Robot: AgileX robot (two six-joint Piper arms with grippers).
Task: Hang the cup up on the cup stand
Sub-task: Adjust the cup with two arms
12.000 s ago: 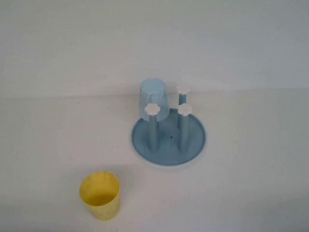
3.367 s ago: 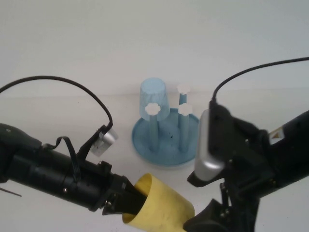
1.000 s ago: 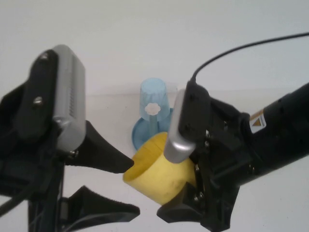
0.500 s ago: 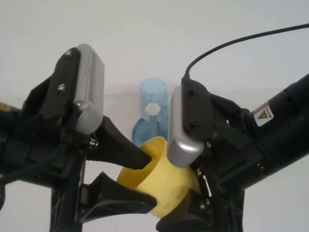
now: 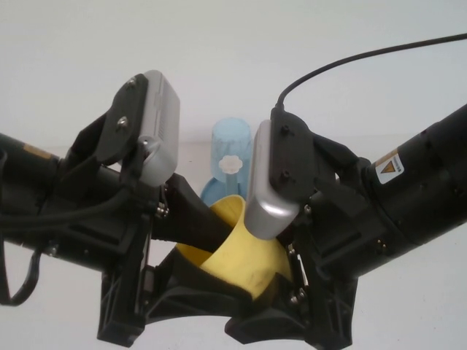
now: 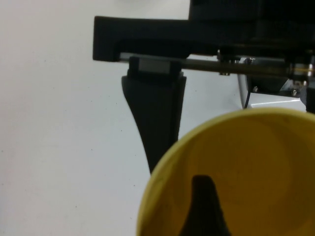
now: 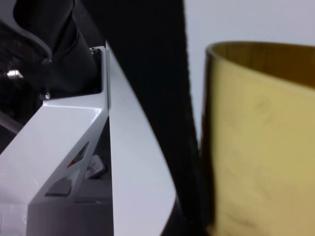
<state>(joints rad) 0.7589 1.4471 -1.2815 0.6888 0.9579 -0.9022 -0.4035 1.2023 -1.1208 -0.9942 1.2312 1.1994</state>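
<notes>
The yellow cup (image 5: 241, 255) hangs on its side in the air between both arms, mouth toward the left arm. My right gripper (image 5: 276, 273) is shut on its body; one of its fingers (image 7: 189, 147) lies along the cup wall (image 7: 261, 147). My left gripper (image 5: 228, 266) is open, straddling the cup's lower wall: one of its fingers (image 6: 204, 209) reaches inside the cup (image 6: 256, 162), the other passes underneath. The blue cup stand (image 5: 210, 195) stands behind the arms, mostly hidden; one white-capped peg (image 5: 231, 164) shows.
A light blue cup (image 5: 230, 142) sits upside down on a rear peg of the stand. Both wrist cameras and arm bodies fill the foreground. White table surface (image 5: 219, 65) stretches behind the stand.
My left gripper has moved in toward the cup; its upper finger has slid into the cup mouth and the lower one under it. The right gripper has taken hold of the cup.
</notes>
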